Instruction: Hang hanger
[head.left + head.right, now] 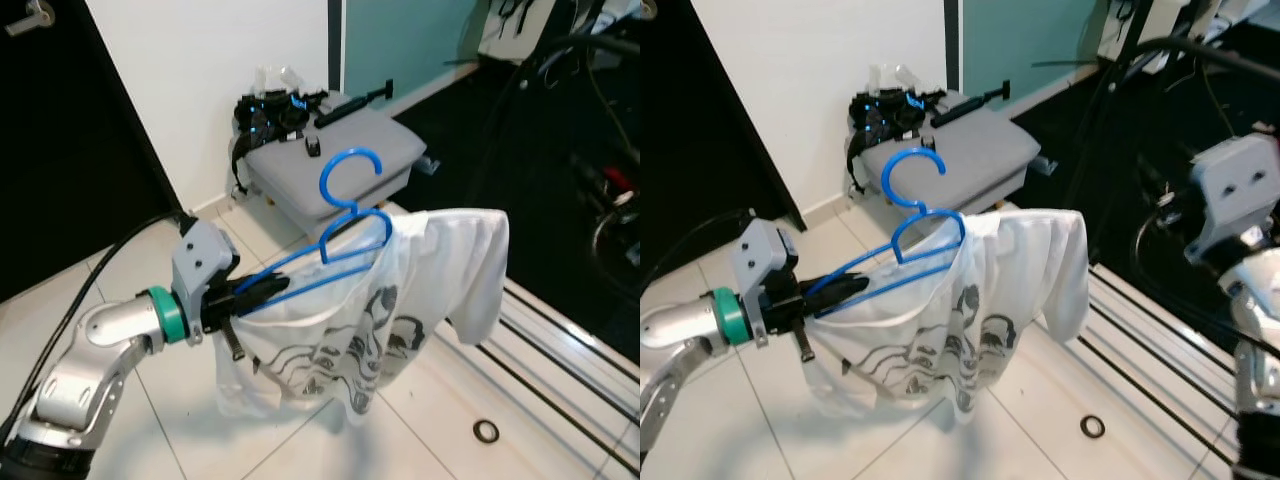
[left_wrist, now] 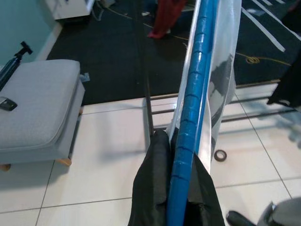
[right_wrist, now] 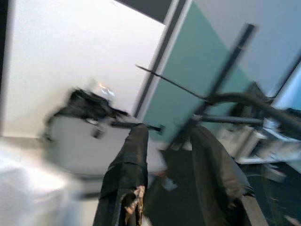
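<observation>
A blue plastic hanger [image 1: 345, 225] carries a white T-shirt [image 1: 400, 300] with a dark print, held up over the tiled floor. My left gripper [image 1: 258, 290] is shut on one end of the hanger, and the hook [image 1: 910, 165] points up and away from me. On the right, my right arm [image 1: 1230, 200] is raised near a dark clothes rail [image 1: 1200, 50]. In the right wrist view my right gripper [image 3: 169, 132] is open with nothing between its fingers, and the dark rail [image 3: 235, 99] lies just beyond them.
A grey cushioned stool [image 1: 340, 150] with black gear and a small tripod stands against the white wall ahead. The clothes rail's lower bars run just above the floor at the right, and a small ring [image 1: 486, 431] lies beside them. A dark door [image 1: 60, 150] is on the left.
</observation>
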`<state>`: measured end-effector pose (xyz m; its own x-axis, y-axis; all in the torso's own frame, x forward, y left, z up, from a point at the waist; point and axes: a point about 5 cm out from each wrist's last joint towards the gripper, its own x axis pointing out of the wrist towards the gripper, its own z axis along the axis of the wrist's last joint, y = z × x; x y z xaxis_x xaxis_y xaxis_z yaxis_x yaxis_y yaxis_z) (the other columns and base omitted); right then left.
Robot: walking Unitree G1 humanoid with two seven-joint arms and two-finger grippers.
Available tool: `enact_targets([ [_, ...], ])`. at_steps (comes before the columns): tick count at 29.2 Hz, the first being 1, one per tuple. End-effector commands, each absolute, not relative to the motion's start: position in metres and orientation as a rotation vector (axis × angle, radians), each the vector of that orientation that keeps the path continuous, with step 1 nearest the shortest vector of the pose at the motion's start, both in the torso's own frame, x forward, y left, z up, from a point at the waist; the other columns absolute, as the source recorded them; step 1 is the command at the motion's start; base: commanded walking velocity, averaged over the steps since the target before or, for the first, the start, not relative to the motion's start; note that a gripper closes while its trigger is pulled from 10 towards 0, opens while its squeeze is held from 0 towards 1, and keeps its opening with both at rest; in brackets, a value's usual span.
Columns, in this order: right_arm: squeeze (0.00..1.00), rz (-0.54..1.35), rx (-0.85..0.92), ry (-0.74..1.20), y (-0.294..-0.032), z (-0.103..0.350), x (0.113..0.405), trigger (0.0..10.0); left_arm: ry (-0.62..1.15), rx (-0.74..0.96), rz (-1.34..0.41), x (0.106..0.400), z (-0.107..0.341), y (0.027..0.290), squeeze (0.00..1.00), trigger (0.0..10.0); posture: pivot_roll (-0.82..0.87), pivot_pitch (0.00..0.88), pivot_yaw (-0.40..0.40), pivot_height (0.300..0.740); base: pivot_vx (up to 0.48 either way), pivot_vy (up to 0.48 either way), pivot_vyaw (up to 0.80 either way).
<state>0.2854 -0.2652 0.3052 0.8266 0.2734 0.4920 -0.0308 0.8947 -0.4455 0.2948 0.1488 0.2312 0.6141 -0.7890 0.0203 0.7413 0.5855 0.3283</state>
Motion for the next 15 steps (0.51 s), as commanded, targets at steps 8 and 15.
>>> enact_targets([
  [8, 0.00, 0.296, -0.221, -0.455, -0.211, 0.232, 0.284, 10.0, -0.220, 0.266, -0.892, 0.293, 0.240, 0.135, 0.00, 0.0, -0.15, 0.187, 0.150, 0.740, 0.000, 0.000, 0.00],
  [15, 0.00, 0.194, -0.194, -0.389, -0.204, 0.200, 0.282, 10.0, -0.239, 0.249, -0.911, 0.292, 0.244, 0.133, 0.00, 0.0, -0.16, 0.187, 0.155, 0.740, 0.000, 0.000, 0.00],
])
